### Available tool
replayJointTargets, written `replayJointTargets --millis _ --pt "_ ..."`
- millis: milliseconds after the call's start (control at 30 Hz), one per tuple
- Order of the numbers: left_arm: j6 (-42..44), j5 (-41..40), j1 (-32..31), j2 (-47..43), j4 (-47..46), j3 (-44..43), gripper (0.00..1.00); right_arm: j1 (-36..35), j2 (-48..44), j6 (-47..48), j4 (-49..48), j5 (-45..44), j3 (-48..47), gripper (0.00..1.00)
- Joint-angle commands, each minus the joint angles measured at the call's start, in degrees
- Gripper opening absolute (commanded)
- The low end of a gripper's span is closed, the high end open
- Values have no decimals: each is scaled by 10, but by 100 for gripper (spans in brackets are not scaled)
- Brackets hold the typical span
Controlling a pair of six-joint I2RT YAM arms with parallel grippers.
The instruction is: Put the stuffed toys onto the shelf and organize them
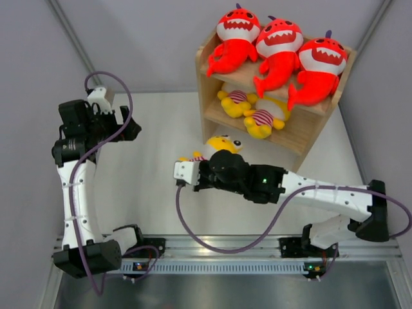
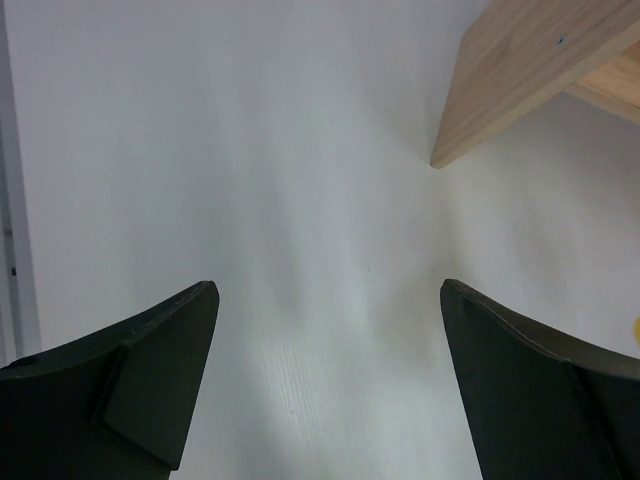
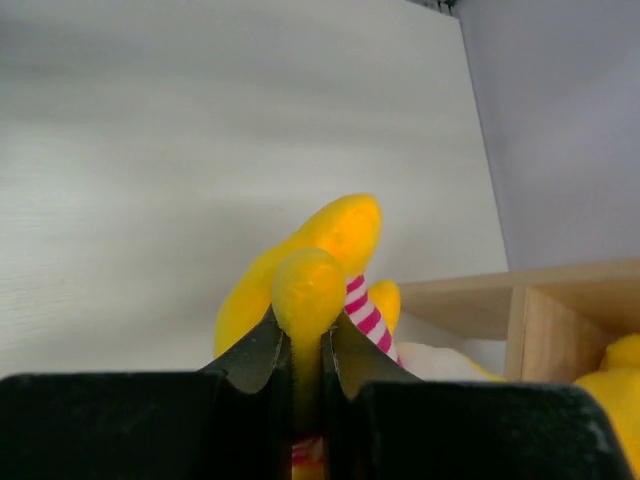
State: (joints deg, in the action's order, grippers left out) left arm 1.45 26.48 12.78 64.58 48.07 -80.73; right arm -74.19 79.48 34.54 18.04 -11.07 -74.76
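The right pincer (image 3: 308, 345) is squeezing shut on one soft yellow limb of a yellow toy (image 3: 320, 250). I cannot tell if it is an arm or a leg. Only that thin bit is being pinched, and the rest of the toy is poking out past the tips. In the top view the toy is sitting near the middle of the frame, just in front of the shelf (image 1: 308, 134). I cannot tell if it is touching the tabletop (image 1: 148, 187).

The left pincer (image 2: 328, 292) is spread wide and gripping nothing. It is waiting at the left of the top view, well apart from every toy.

The shelf is standing at the upper right. Three sharks (image 1: 278, 45) are sitting side by side on the top board. Two more yellow ones (image 1: 251, 109) are lying on the bottom board, so this looks like the last toy to go.

Things could go wrong from here. The limb is squishy, so it could be slipping out during a fast swing, and the toy would drop. The bottom board is getting crowded, so pushing in could be shoving the two lying there out of line. The arm going too high could be bumping a shark off the top.
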Motion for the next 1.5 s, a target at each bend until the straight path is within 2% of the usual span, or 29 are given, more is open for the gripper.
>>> replayJointTargets --millis 0,100,233,333,367,500,667,800,867,1033,1133,1200,1300,1467 --pt "41 0 1 9 -10 -18 98 32 -70 -101 92 54 1 0" --pt "68 32 2 12 -11 -8 99 55 -110 -91 150 73 -20 0" --pt "117 103 -3 8 -9 24 94 130 -109 -91 275 156 -124 0" --pt "159 80 -58 12 -6 44 83 166 -99 -91 348 154 -173 0" --pt "182 61 -115 14 -7 57 81 173 -96 -91 361 156 -183 0" --pt "214 38 -244 50 -7 54 80 203 -107 -91 397 161 -201 0" --pt "255 63 -376 72 -6 0 91 225 -155 -86 380 180 -167 0" --pt "253 151 -391 92 -7 -76 98 231 -166 -78 361 206 -155 0" --pt "259 181 -403 106 -7 -89 98 231 -173 -69 364 209 -154 0" --pt "303 156 -486 132 -7 -117 99 244 -197 -50 337 259 -119 0" --pt "301 175 -494 148 -7 -162 98 247 -205 -52 322 265 -105 0" --pt "291 148 -494 148 -6 -174 98 248 -211 -48 311 276 -88 0" --pt "354 140 -494 155 66 -211 96 251 -229 -47 271 293 -56 0" --pt "438 175 -502 150 65 -196 95 251 -255 -34 218 302 -15 0"
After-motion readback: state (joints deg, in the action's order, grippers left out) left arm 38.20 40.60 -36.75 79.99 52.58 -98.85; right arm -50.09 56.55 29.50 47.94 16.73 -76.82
